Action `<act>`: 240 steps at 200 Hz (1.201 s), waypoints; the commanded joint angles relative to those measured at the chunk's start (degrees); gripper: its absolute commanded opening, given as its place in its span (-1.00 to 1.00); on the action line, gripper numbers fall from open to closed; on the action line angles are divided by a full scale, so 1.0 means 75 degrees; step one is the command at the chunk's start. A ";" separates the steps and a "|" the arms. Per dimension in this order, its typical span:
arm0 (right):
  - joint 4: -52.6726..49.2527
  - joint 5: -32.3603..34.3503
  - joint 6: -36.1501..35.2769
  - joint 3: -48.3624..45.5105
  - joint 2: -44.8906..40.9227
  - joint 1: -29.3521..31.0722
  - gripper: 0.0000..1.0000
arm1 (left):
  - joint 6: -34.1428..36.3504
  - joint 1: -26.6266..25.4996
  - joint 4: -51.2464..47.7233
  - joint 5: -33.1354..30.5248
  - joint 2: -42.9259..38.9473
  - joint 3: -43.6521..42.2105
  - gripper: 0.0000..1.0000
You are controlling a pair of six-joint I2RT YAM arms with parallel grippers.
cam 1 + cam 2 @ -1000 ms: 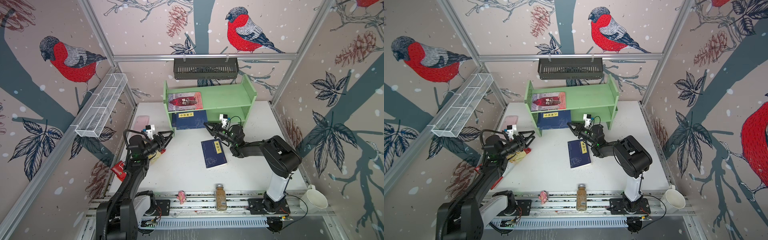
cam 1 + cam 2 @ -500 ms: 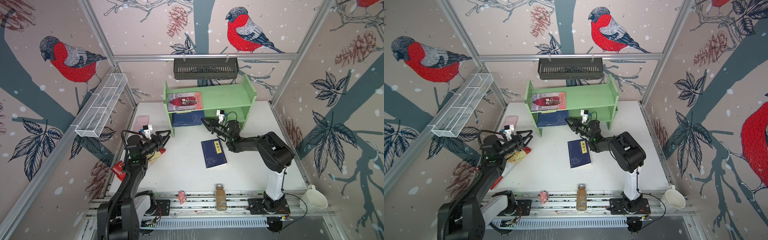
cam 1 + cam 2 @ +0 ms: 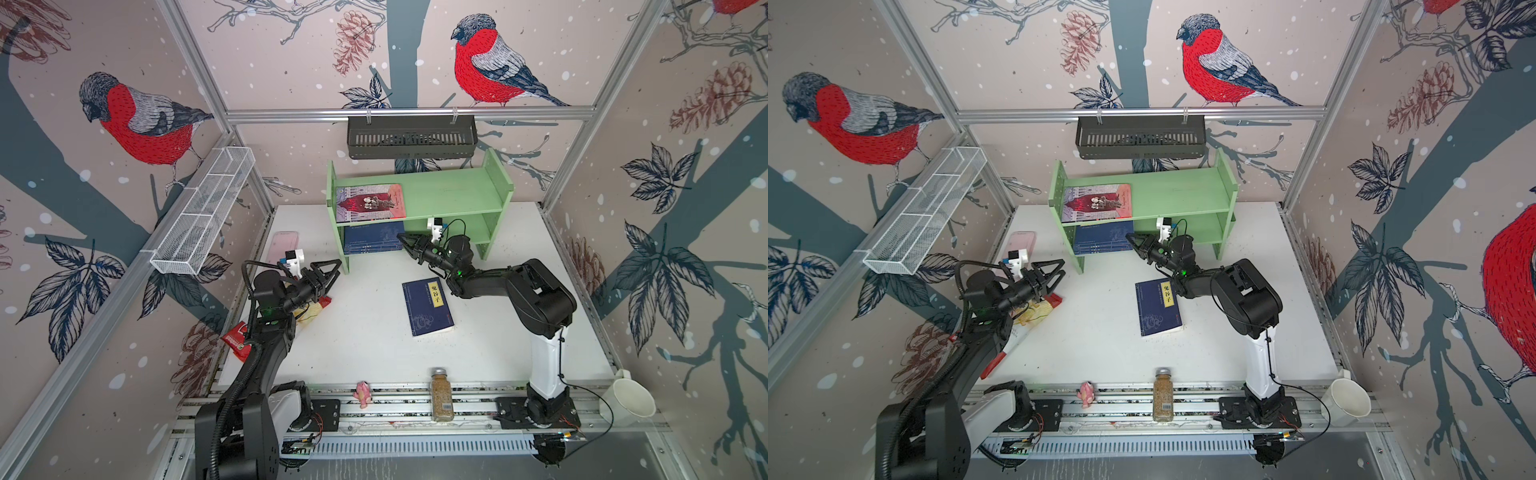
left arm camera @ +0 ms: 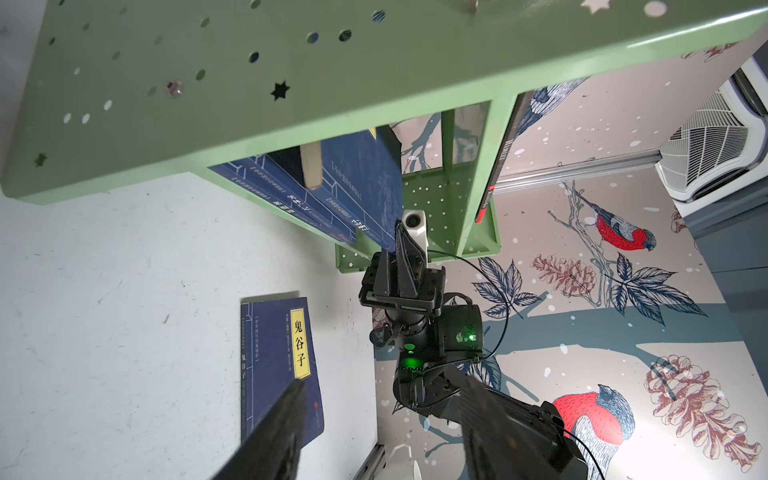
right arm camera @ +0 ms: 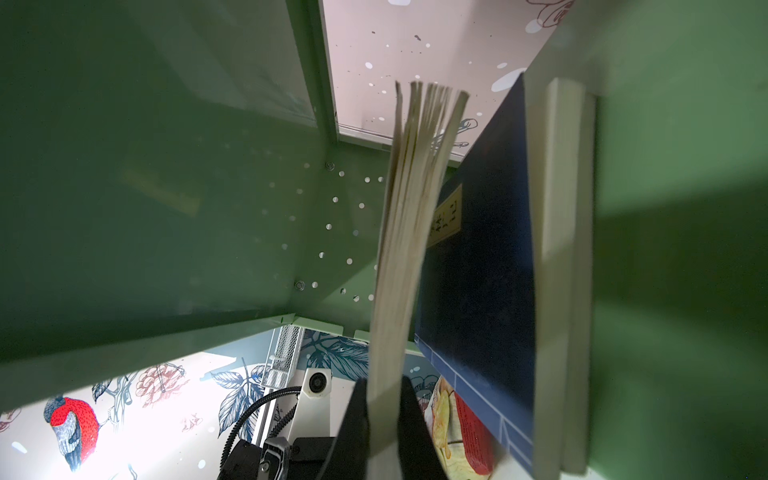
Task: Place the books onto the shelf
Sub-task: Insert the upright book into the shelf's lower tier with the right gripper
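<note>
Taking the back wall as twelve o'clock, the green shelf (image 3: 451,195) stands at twelve on the white table (image 3: 365,345). The right gripper (image 3: 404,240) reaches in from four o'clock to its lower tier. Its jaws are pinched tight on the page edge of a navy book (image 5: 411,232). The thin edge is the only part it can grip while the covers slide flat under the upper board. That book sits just above the navy stack (image 3: 369,240) already lying at the tier's left end, its pages fanning a little at the far end.

The pink-red book (image 3: 371,203) lies flat on the top tier, also to the left. That leaves the right half of both boards bare.

The left gripper (image 3: 337,268) hangs at ten o'clock beside the shelf's near left leg, jaws apart and holding nothing. I'd guess it is parked there to stay clear.

The last navy book (image 3: 428,306) lies face up near the table's centre, label showing. It is the one left to shelve.
</note>
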 commanded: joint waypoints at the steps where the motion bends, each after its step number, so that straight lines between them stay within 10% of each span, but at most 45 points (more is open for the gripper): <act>1: 0.0190 -0.0043 -0.0096 0.0155 0.0102 -0.0025 -0.99 | -0.0071 0.0032 0.0328 0.0122 -0.0015 -0.0011 0.19; 240: -0.0660 0.0496 -0.0380 0.0039 -0.0202 0.0092 -0.99 | -0.0247 0.0075 0.0546 0.0049 -0.0104 -0.0233 0.21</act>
